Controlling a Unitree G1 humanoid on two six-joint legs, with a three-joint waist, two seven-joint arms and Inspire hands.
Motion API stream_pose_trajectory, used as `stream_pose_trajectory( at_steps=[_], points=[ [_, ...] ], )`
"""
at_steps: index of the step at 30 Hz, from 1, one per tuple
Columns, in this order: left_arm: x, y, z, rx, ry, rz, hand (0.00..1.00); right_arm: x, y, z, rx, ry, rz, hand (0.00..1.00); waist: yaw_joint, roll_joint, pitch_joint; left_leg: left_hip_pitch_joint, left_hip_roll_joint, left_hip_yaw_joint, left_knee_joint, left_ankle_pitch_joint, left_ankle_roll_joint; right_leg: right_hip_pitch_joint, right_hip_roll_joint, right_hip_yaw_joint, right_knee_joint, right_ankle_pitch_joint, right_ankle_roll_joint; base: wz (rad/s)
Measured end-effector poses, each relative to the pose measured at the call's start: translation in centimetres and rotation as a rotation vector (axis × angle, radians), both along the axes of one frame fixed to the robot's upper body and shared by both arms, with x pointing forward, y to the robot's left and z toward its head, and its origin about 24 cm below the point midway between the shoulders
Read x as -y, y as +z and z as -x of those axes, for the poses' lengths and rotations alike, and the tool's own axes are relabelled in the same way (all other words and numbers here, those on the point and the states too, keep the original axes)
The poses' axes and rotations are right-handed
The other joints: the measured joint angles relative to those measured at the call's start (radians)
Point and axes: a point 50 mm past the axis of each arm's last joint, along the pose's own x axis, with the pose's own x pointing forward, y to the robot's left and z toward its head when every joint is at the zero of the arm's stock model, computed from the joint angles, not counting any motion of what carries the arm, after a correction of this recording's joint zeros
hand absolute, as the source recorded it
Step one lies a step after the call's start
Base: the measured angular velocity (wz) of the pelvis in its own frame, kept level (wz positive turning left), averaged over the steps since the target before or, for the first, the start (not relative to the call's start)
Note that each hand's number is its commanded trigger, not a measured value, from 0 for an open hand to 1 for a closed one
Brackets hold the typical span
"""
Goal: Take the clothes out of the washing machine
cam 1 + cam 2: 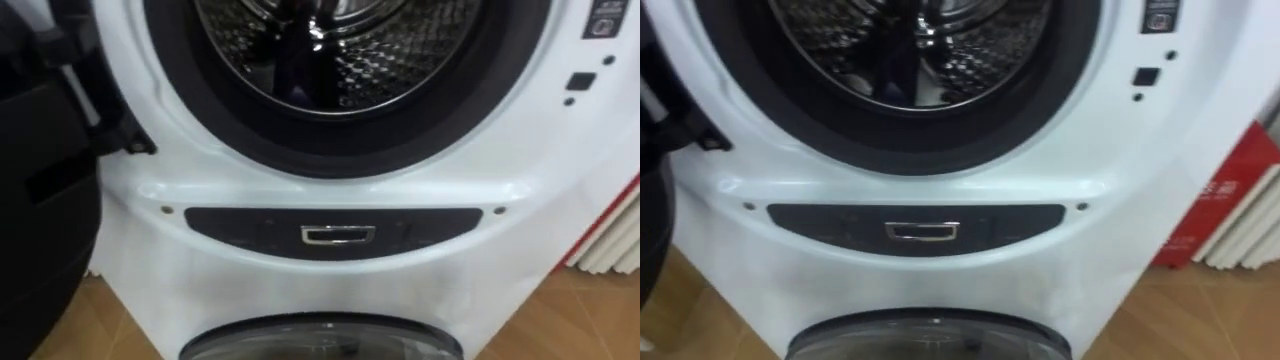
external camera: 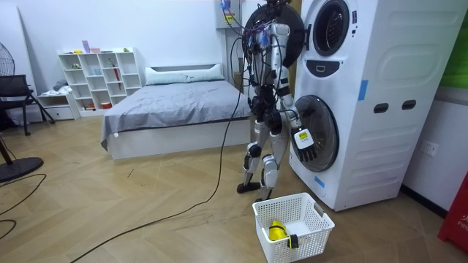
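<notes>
At the front of the stacked washing machine (image 1: pixel 300 290), the robot stands close and faces the upper drum (image 1: pixel 390 60). The drum's door (image 1: pixel 40 220) is swung open to the left. Below the opening lie a dark gasket ring (image 1: pixel 330 140), a dark control strip (image 1: pixel 335 235) and the top of the lower door (image 1: pixel 320 340).

**Location of the clothes.** A dark upright shape (image 1: pixel 290 60) shows deep in the drum. It cannot be told whether this is a garment or a drum paddle. In the room view a white basket (image 2: pixel 311 241) sits on the floor near the robot's feet. It holds a yellow item (image 2: pixel 276 231) and a dark item (image 2: pixel 292 239), probably garments.

**Hand state.** The right hand (image 2: pixel 303 145) hangs in front of the lower door with its fingers loose and apart, holding nothing.

**Handling.**
- Clothes are expected to be light, soft and limp, with no fixed shape.
- If damp, they will weigh more and cling to the perforated drum wall.
- They are not fragile, but the drum is rigid metal, so the fingers should not be driven against it.

**Where to take hold.**
- Grasp a bunched fold, gathering enough cloth for the fingers to close round it.
- A single edge is likely to slip out of a pinch.
- Lift the load clear over the gasket ring, where trailing sleeves could catch.
</notes>
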Motion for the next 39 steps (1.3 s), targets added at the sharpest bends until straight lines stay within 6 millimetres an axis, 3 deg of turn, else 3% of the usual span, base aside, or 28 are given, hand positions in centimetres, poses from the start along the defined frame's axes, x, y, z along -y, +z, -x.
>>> stream_pose_trajectory(
  at_steps=[5,10,15,22,25,28,29,30,31,33,35,37,39],
  points=[
    [-0.2,-0.1,0.6,-0.022,0.016,0.000,0.00,-0.3,0.0,-0.1,-0.017,0.074,0.003,0.00,0.005,0.002,0.0003,0.003,0.000,-0.021,0.000,0.000,0.000,0.013,0.000,-0.010,-0.008,0.000,0.000,0.11],
    [-0.1,-0.2,0.9,-0.035,-0.001,0.004,0.00,-0.2,-0.2,0.5,-0.039,0.074,0.004,0.00,0.004,0.006,0.0060,0.014,0.001,-0.026,0.000,0.000,0.000,0.025,0.001,-0.008,-0.008,-0.002,-0.001,0.02],
    [-0.1,-0.2,1.0,-0.034,0.001,0.001,0.00,-0.2,-0.3,0.9,-0.040,0.056,-0.005,0.00,-0.001,0.004,0.0058,0.018,0.003,-0.029,-0.001,-0.001,-0.002,0.029,0.001,-0.015,-0.004,-0.004,-0.003,0.02],
    [-0.5,-0.1,1.3,-0.047,-0.026,-0.051,0.00,-0.4,-0.3,0.9,-0.033,0.055,-0.010,0.00,0.008,0.007,0.0029,0.009,0.026,-0.028,0.052,-0.045,-0.014,0.023,0.022,-0.009,0.017,-0.017,-0.014,-0.03],
    [-0.6,0.0,1.7,-0.056,-0.056,-0.060,0.00,-0.6,-0.2,0.5,-0.025,0.096,-0.010,0.00,0.030,0.001,-0.0021,-0.086,0.053,-0.030,0.267,-0.072,-0.039,-0.001,0.037,-0.009,0.052,-0.028,-0.038,-0.31],
    [-0.2,-0.1,1.8,-0.061,-0.064,-0.029,0.00,-0.3,0.0,0.0,-0.019,0.124,0.009,0.00,0.027,0.009,-0.0080,-0.130,0.065,-0.083,0.369,-0.078,-0.046,-0.003,0.043,-0.011,0.044,-0.022,-0.057,-0.33],
    [0.1,-0.2,1.6,-0.057,-0.067,-0.008,0.00,0.1,0.1,-0.2,-0.016,0.136,0.019,0.00,0.031,0.030,-0.0034,-0.147,0.094,-0.088,0.469,-0.095,-0.055,-0.007,0.053,-0.051,0.050,-0.023,-0.072,-0.76],
    [0.5,-0.3,1.8,-0.076,-0.068,0.018,0.00,0.3,0.3,-0.8,-0.006,0.148,0.030,0.00,0.027,0.050,-0.0038,-0.151,0.122,-0.093,0.604,-0.095,-0.061,-0.014,0.066,-0.084,0.063,-0.025,-0.084,-0.79],
    [0.7,-0.4,1.5,-0.076,-0.077,0.040,0.00,0.5,0.4,-1.1,0.002,0.150,0.039,0.00,-0.002,0.073,-0.0081,-0.146,0.136,-0.115,0.712,-0.092,-0.071,-0.017,0.079,-0.117,0.064,-0.024,-0.092,-0.44],
    [0.6,-0.1,-0.8,-0.023,-0.099,0.043,0.00,0.7,0.4,-0.9,-0.002,0.141,0.048,0.00,-0.042,0.078,-0.0068,-0.107,0.139,-0.132,0.751,-0.079,-0.094,-0.047,0.075,-0.154,0.090,-0.026,-0.096,0.18],
    [0.9,0.4,-3.5,0.038,-0.137,0.043,0.00,0.9,0.4,-0.9,0.007,0.109,0.053,0.00,-0.067,0.085,-0.0050,-0.043,0.135,-0.159,0.696,-0.077,-0.099,-0.091,0.073,-0.182,0.114,-0.023,-0.102,0.31],
    [1.5,1.1,-6.6,0.107,-0.193,0.051,0.00,0.9,0.6,-1.5,0.039,0.070,0.041,0.00,-0.081,0.098,-0.0065,0.033,0.133,-0.185,0.561,-0.083,-0.109,-0.145,0.068,-0.208,0.149,-0.015,-0.107,0.32],
    [2.5,1.7,-9.2,0.161,-0.262,0.064,0.00,0.8,0.9,-2.9,0.069,0.067,0.036,0.00,-0.081,0.102,-0.0022,0.124,0.144,-0.187,0.327,-0.107,-0.120,-0.227,0.066,-0.227,0.178,0.019,-0.110,0.14]
  ],
)
